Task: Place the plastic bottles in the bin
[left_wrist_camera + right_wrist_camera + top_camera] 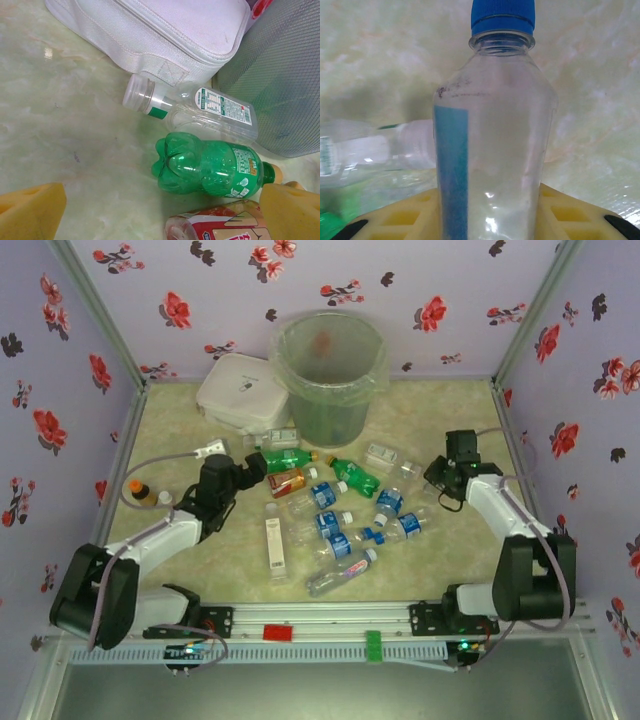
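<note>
1. I am looking at a pale green marbled table top [470,410], closed in on the left, far and right sides by lilac walls printed with red and black flowers [150,280].
2. At the far edge, about centre, stands the tall round translucent grey-green bin [330,405], lined with a clear bag. A blurred orange-red shape shows inside it; I cannot tell what it is.
3. Just left of the bin sits a flat white square lidded container [240,390], with its lid on.
4. The loose plastic bottles [335,530] lie on their sides across the middle of the table, on the near side of the bin. Most are clear with blue labels, 2 are green and 1 is orange-red.
5. A small brown bottle with an orange cap [140,488] stands apart near the left edge.
6. My left gripper [255,465] is spread wide and holds nothing. It is aimed at a green plastic bottle [210,167] lying beside a clear white-capped bottle [200,107], both close to the container and the bin.
7. My right gripper [438,482], at the right of the pile, is clenched on a clear plastic bottle with a blue cap and blue label [492,150]. The bottle's body sits between the yellow fingers [570,215].
</note>
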`<state>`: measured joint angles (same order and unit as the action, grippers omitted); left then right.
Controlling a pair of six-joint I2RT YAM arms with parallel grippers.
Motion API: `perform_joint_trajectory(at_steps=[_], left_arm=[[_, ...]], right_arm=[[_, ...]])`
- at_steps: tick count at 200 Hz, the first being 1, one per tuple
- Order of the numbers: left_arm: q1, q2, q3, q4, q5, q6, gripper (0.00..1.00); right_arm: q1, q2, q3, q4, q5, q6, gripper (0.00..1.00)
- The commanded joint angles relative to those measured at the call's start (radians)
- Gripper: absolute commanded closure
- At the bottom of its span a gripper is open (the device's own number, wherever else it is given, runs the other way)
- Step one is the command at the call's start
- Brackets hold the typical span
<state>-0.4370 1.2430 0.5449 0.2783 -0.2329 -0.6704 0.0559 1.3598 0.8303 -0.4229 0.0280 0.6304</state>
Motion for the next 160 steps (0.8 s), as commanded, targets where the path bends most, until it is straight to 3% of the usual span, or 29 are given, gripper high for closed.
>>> perform_joint_trajectory(at_steps=[1,32,69,86,121,160], left_arm=[[0.012,-0.031,-0.003,-0.037,0.001,0.012,0.00],[0.015,-0.042,0.018,-0.086,0.003,0.007,0.00],[0.016,-0.066,0.016,-0.089,-0.002,-0.004,0.00],[0.017,-0.068,0.018,-0.092,-0.003,-0.005,0.00],[0.020,-0.080,0.010,-0.099,-0.005,0.000,0.00],[0.049,-0.107,-0.034,-0.079,-0.013,-0.009,0.00]], right_arm=[[-0.012,0.056,-0.026,0.095,-0.022,-0.001,0.58],[-0.027,0.133,-0.038,0.122,-0.037,0.006,0.55],[-0.037,0.175,-0.044,0.122,-0.015,0.005,0.26],[-0.039,0.194,-0.032,0.121,-0.016,0.002,0.23],[-0.039,0.209,-0.016,0.120,-0.011,0.000,0.27],[-0.039,0.142,0.009,0.086,-0.019,-0.008,0.51]])
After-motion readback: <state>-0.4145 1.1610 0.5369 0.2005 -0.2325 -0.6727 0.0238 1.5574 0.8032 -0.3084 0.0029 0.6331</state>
